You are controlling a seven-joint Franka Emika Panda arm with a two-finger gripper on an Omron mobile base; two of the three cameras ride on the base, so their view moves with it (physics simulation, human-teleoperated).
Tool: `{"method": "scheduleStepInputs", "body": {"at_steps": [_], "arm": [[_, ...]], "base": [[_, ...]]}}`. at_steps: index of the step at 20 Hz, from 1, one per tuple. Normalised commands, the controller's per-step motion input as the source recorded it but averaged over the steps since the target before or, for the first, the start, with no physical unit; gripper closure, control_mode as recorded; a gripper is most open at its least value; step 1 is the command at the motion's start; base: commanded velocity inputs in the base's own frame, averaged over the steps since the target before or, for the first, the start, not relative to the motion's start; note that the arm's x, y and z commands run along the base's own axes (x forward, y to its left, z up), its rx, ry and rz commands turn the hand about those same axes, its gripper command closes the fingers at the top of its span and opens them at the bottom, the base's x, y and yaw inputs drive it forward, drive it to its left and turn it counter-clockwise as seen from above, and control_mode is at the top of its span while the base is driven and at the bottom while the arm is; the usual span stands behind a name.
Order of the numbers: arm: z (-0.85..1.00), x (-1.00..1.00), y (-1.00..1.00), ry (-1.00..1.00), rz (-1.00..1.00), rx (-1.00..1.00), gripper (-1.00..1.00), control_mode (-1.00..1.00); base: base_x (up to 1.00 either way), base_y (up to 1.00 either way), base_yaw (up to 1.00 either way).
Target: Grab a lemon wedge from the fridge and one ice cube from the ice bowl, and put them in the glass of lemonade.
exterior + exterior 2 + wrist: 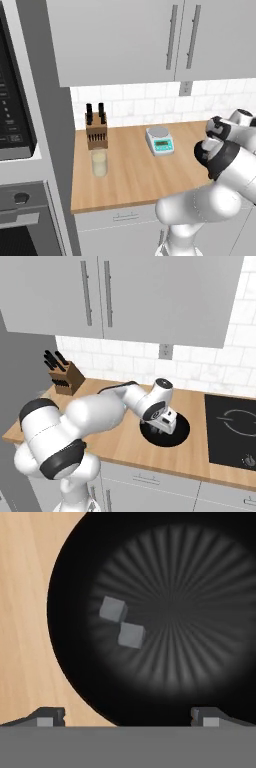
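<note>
Black and ribbed, the ice bowl lies under the gripper, whose jaws stand wide and hold nothing. Two grey ice cubes sit corner to corner at about nine o'clock of the bowl's centre — neither is picked up yet. The glass of lemonade waits by the knife block, well apart on the wooden counter; I see no wedge in it, so both additions seem still to come. Open room surrounds the cubes, though the bowl's rim rises near the fingertips — the stovetop lies beyond.
</note>
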Motion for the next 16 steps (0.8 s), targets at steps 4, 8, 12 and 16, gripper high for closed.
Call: {"method": "scheduleStepInputs", "body": {"at_steps": [4, 8, 12, 16], "arm": [[-0.16, 0.28, 0.00, 0.05, -0.02, 0.00, -1.00, -1.00], [-0.29, 0.03, 0.00, 0.03, -0.03, 0.00, -1.00, -1.00], [-0.25, 0.12, 0.00, 0.04, -0.04, 0.00, -1.00, -1.00], [-0.15, 0.27, 0.00, 0.05, -0.03, 0.00, -1.00, -1.00]], "base": [[0.00, 0.00, 0.00], [0.00, 0.00, 0.00], [0.00, 0.00, 0.00], [0.00, 0.00, 0.00]]}}
